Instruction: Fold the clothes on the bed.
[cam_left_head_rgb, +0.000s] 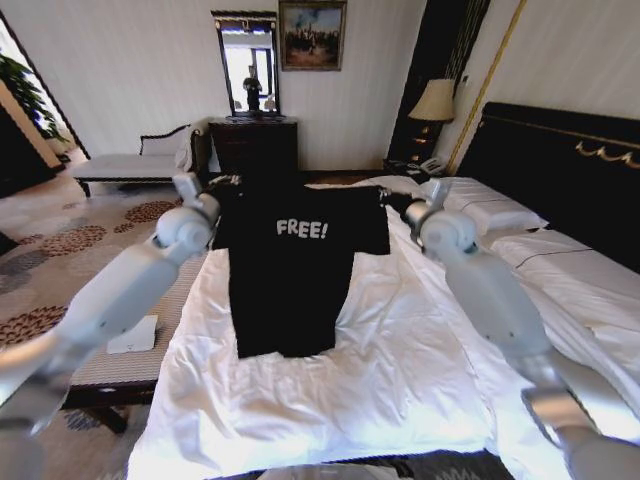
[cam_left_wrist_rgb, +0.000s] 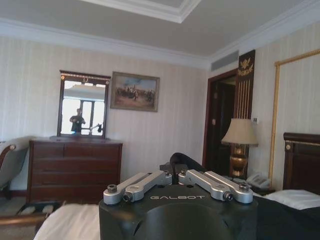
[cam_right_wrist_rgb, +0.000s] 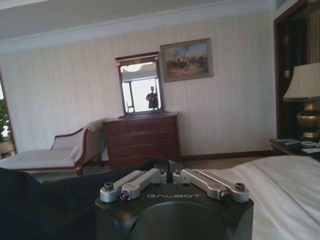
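The clothes, a black T-shirt (cam_left_head_rgb: 290, 275) with white "FREE!" lettering, are stretched out at the shoulders, and the hem rests on the white bed (cam_left_head_rgb: 400, 370). My left gripper (cam_left_head_rgb: 228, 182) is shut on the shirt's left shoulder, and my right gripper (cam_left_head_rgb: 388, 197) is shut on the right shoulder. In the left wrist view the left gripper (cam_left_wrist_rgb: 175, 175) has its fingers together, with black cloth (cam_left_wrist_rgb: 182, 161) bunched at the tips. The right wrist view shows the right gripper (cam_right_wrist_rgb: 170, 174) closed the same way, with black cloth (cam_right_wrist_rgb: 45, 205) spreading to one side.
A pale bench (cam_left_head_rgb: 110, 365) with a small white box (cam_left_head_rgb: 133, 335) stands along the bed's left side. A dark dresser (cam_left_head_rgb: 255, 145) and chaise (cam_left_head_rgb: 130, 160) stand at the far wall. The dark headboard (cam_left_head_rgb: 560, 160), pillows (cam_left_head_rgb: 480, 205) and a lamp (cam_left_head_rgb: 433, 102) are to the right.
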